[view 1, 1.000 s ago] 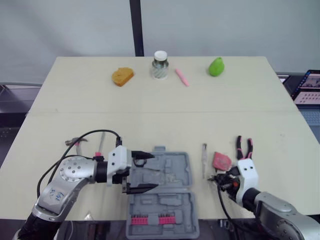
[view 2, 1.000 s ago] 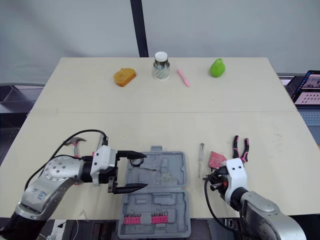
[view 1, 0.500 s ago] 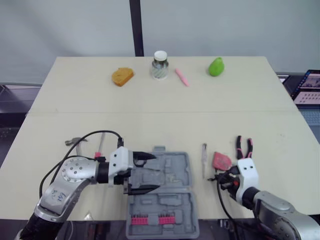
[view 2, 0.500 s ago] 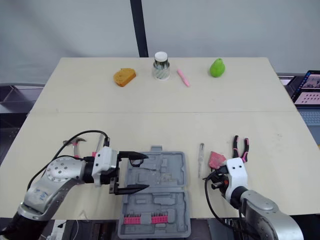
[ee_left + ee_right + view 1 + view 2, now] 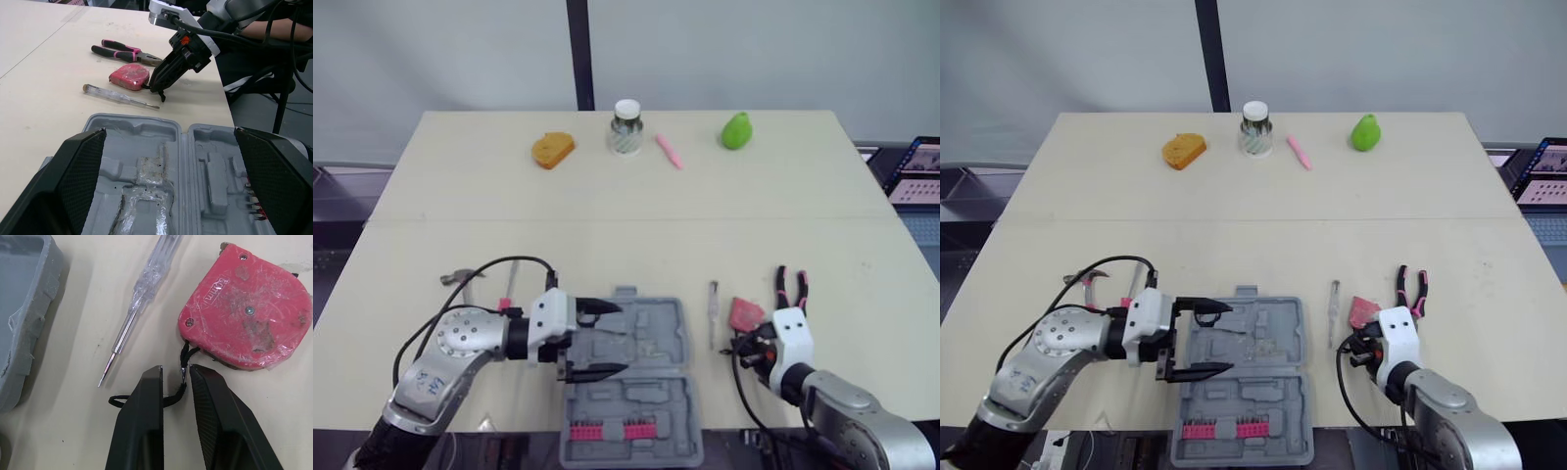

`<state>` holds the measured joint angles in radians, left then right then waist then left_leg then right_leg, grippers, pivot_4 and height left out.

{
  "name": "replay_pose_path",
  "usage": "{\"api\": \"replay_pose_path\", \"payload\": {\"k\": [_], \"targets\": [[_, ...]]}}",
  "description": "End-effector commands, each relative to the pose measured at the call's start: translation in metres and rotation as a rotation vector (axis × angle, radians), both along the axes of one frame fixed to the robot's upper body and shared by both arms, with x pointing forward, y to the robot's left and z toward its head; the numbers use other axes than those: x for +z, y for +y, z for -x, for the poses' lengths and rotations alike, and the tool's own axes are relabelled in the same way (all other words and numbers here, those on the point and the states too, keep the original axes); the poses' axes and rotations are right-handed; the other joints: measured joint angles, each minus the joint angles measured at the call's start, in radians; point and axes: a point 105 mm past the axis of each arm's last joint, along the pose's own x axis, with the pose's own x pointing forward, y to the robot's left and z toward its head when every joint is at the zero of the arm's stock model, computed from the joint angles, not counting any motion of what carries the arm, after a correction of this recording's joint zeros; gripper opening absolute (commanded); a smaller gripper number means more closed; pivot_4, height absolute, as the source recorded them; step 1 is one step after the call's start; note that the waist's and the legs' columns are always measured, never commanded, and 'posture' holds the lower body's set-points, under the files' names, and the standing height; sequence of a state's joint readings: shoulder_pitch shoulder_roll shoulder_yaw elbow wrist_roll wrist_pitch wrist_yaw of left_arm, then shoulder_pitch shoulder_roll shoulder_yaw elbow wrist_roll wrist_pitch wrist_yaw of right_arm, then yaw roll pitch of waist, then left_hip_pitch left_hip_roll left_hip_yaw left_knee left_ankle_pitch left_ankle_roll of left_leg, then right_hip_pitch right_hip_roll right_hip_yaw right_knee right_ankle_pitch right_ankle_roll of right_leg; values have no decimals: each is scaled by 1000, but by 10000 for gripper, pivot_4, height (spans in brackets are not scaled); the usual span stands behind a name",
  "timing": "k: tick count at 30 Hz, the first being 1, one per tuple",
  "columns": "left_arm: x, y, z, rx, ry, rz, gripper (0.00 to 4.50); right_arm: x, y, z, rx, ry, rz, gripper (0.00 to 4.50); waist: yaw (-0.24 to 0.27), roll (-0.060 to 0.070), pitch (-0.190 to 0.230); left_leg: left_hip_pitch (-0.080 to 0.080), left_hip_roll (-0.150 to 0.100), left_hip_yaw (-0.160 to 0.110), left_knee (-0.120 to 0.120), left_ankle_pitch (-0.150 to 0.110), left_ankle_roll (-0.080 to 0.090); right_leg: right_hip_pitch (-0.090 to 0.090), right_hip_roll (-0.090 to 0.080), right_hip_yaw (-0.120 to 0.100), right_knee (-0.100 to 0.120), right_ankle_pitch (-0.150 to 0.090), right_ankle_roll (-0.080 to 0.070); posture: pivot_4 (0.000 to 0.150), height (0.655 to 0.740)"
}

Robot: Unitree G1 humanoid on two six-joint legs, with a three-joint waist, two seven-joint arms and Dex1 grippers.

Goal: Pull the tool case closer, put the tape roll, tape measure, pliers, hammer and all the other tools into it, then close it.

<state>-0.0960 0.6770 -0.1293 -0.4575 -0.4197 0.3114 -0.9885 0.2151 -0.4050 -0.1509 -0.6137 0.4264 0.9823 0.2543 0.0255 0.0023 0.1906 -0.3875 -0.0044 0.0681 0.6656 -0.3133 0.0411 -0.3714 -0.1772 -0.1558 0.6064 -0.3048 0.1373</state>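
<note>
Red tape measure cord crosses right claw's gap.

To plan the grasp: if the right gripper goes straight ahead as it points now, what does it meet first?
Probably the black wrist cord of the red tape measure, which lies just beyond the right gripper.

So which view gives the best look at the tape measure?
The right wrist view: the red tape measure sits close and unobstructed, its black cord between the right gripper's fingers. Both eye views show it small, by that gripper; the left wrist view shows it high in the frame and at a slant.
</note>
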Motion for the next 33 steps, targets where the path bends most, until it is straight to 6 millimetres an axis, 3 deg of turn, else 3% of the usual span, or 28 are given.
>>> {"api": "replay_pose_path", "payload": {"k": [1,14,17,18,26,33], "targets": [[5,-3,1,-13,-35,6,45000,-2,-2,1,-17,1,15,9429,0,0,0,0,0,0,0,0,0,0,0,0,0,0,0,1500,7400],[3,-7,4,-30,-28,7,45000,-7,-5,-1,-48,2,9,9429,-1,0,0,0,0,0,0,0,0,0,0,0,0,0,0,1500,7400],[3,-8,5,-35,-28,7,45000,-6,-6,-1,-48,-1,13,511,-1,0,0,0,0,0,0,0,0,0,0,0,0,0,0,1500,7400],[3,-8,5,-38,-27,7,45000,-6,-6,0,-45,-2,13,198,-1,0,0,0,0,0,0,0,0,0,0,0,0,0,0,1500,7400],[0,-10,8,-57,-43,4,45000,-2,-6,6,-11,2,22,198,0,0,0,0,0,0,0,0,0,0,0,0,0,0,0,1500,7400],[-2,-7,8,-54,-49,-2,45000,-1,2,25,76,40,17,198,0,0,0,0,0,0,0,0,0,0,0,0,0,0,0,1500,7400]]}}
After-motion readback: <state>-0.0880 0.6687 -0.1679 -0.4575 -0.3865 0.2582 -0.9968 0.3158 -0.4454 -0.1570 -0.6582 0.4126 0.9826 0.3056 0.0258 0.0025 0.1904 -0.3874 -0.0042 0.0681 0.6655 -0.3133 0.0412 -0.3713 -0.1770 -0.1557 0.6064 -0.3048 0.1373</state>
